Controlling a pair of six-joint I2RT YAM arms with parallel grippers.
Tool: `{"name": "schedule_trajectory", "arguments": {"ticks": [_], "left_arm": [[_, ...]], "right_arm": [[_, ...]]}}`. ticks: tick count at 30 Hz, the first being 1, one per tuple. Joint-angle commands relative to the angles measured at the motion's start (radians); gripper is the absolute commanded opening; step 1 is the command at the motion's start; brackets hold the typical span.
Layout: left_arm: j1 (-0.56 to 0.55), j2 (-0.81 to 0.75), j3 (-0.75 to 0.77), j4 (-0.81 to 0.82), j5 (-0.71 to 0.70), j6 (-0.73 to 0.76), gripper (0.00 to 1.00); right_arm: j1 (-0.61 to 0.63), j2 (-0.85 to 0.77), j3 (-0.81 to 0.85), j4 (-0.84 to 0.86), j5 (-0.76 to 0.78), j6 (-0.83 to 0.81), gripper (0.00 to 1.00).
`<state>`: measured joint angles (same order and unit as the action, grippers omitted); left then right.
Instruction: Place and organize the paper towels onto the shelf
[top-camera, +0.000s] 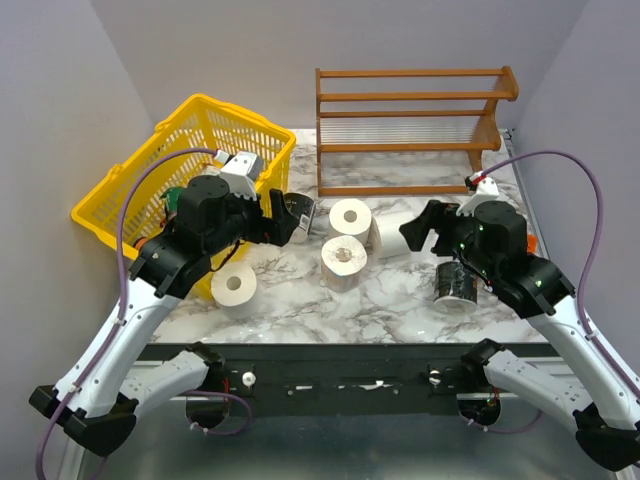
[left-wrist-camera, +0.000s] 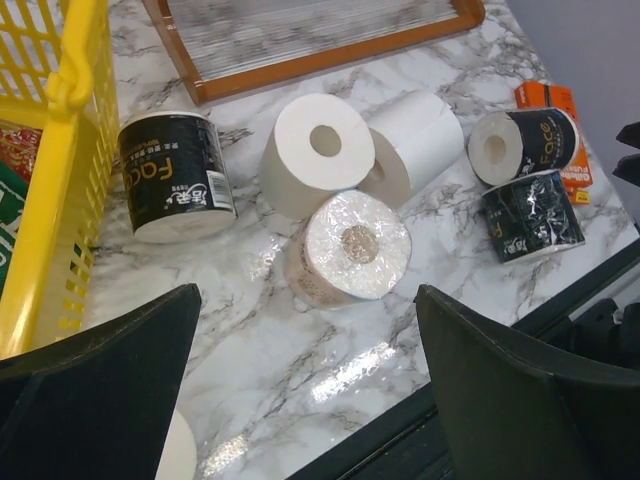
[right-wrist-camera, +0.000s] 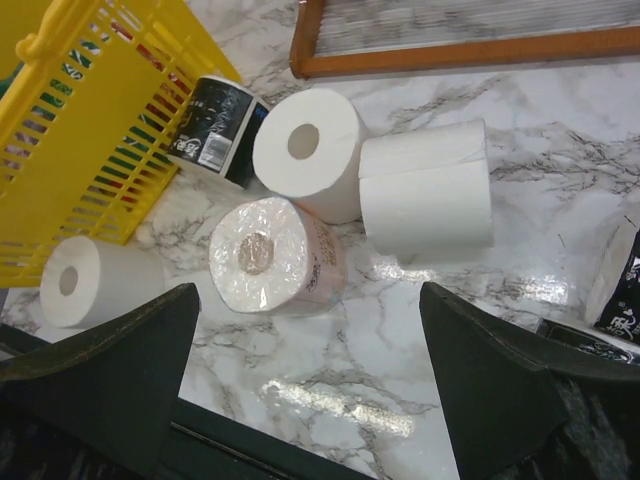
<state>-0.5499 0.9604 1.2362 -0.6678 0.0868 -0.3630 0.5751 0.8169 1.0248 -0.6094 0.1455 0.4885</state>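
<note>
The wooden shelf (top-camera: 410, 130) stands empty at the back of the table. Two bare white paper towels (top-camera: 350, 217) (top-camera: 390, 235) and a clear-wrapped one (top-camera: 344, 262) lie mid-table, and another white roll (top-camera: 237, 288) sits front left. My left gripper (top-camera: 290, 218) is open and empty, left of the cluster. Its wrist view shows the wrapped roll (left-wrist-camera: 350, 245) ahead of the open gripper (left-wrist-camera: 310, 390). My right gripper (top-camera: 418, 232) is open and empty, right of the cluster. Its wrist view shows the wrapped roll (right-wrist-camera: 270, 255) beyond the gripper (right-wrist-camera: 310, 390).
A yellow basket (top-camera: 180, 170) stands at the left, tilted. Black-wrapped rolls lie near the basket (left-wrist-camera: 175, 175) and at the right (top-camera: 456, 283) (left-wrist-camera: 525, 145). An orange box (left-wrist-camera: 550, 100) lies at the far right. The table's front edge (top-camera: 350, 345) is close below the rolls.
</note>
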Motion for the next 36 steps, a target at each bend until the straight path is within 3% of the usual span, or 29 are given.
{"name": "schedule_trajectory", "arguments": {"ticks": [1, 6, 10, 13, 17, 20, 24, 34, 36], "left_arm": [[0.004, -0.052, -0.044, 0.02, -0.061, 0.024, 0.99], [0.004, -0.109, -0.092, 0.08, -0.081, 0.044, 0.99], [0.004, -0.163, -0.115, 0.096, -0.111, 0.059, 0.99], [0.004, -0.189, -0.122, 0.099, -0.113, 0.062, 0.99], [0.004, -0.203, -0.121, 0.088, -0.101, 0.061, 0.99], [0.004, -0.207, -0.126, 0.077, -0.096, 0.062, 0.99], [0.004, -0.215, -0.147, 0.073, -0.094, 0.062, 0.99], [0.004, -0.245, -0.237, 0.135, -0.136, 0.076, 0.99], [0.004, -0.258, -0.25, 0.145, -0.156, 0.084, 0.99]], "right_arm": [[0.005, -0.007, -0.005, -0.012, 0.045, 0.015, 1.0], [0.005, 0.031, 0.001, -0.009, 0.062, 0.012, 1.0], [0.005, 0.088, 0.017, 0.0, -0.024, -0.082, 1.0], [-0.004, 0.116, -0.038, 0.129, -0.018, -0.142, 0.98], [-0.196, 0.261, 0.0, 0.171, -0.321, -0.123, 0.95], [-0.291, 0.32, -0.015, 0.221, -0.406, -0.134, 0.95], [-0.449, 0.399, -0.072, 0.313, -0.674, -0.122, 0.93], [-0.569, 0.625, -0.031, 0.332, -0.779, -0.237, 0.9], [-0.599, 0.654, -0.04, 0.356, -0.895, -0.248, 0.91]]}}
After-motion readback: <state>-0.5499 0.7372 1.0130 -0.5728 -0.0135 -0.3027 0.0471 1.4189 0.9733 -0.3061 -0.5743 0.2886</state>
